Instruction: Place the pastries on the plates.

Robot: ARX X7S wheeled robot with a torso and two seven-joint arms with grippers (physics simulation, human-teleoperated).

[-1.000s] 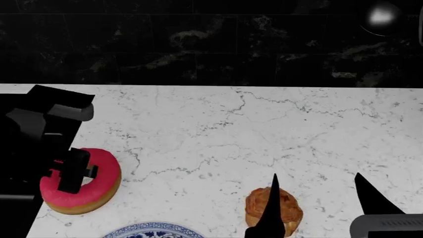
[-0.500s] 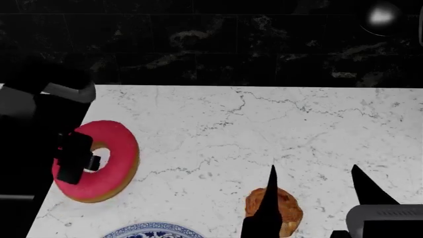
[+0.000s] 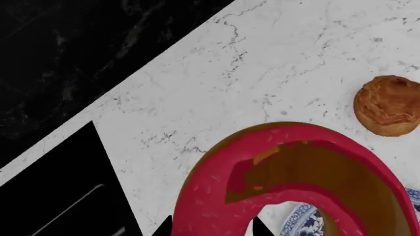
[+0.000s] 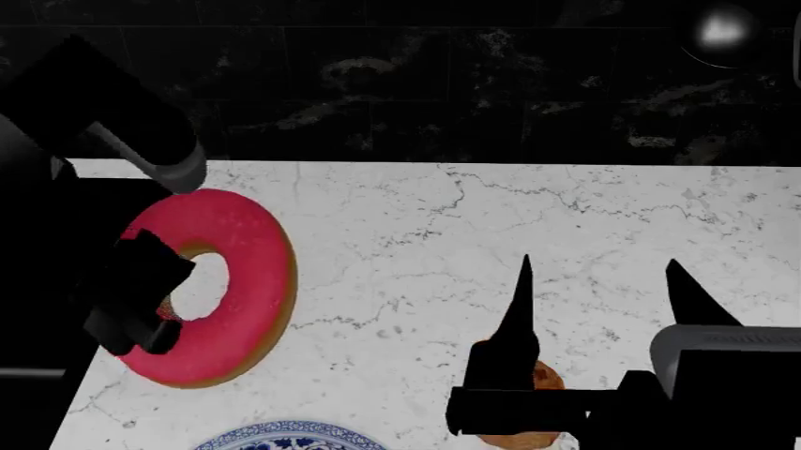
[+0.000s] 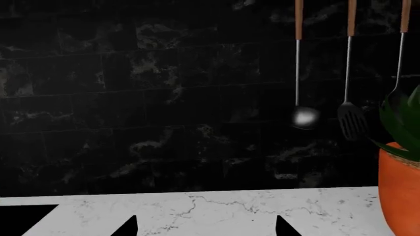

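Observation:
My left gripper (image 4: pixel 144 300) is shut on the pink-iced ring donut (image 4: pixel 238 281) and holds it tilted above the marble counter at the left. In the left wrist view the donut (image 3: pixel 295 187) fills the space between the jaws of the left gripper (image 3: pixel 213 228). The rim of the blue floral plate (image 3: pixel 302 221) peeks from under the donut, and the plate (image 4: pixel 291 437) lies at the near edge of the head view. The golden-brown bun (image 3: pixel 388 104) rests on the counter, and in the head view the bun (image 4: pixel 545 377) is mostly hidden behind my right gripper (image 4: pixel 601 291). That gripper (image 5: pixel 206 226) stands open above the bun, holding nothing.
A black tiled wall backs the counter (image 4: pixel 501 225). On it hang a ladle (image 5: pixel 305 117), a slotted turner (image 5: pixel 351 120) and a third utensil. An orange plant pot (image 5: pixel 400 187) stands at the counter's far right. A black surface (image 3: pixel 66 196) borders the counter's left end.
My left gripper has lifted the donut off the counter and tilted it, moving it farther back. My right gripper has risen and now covers most of the bun.

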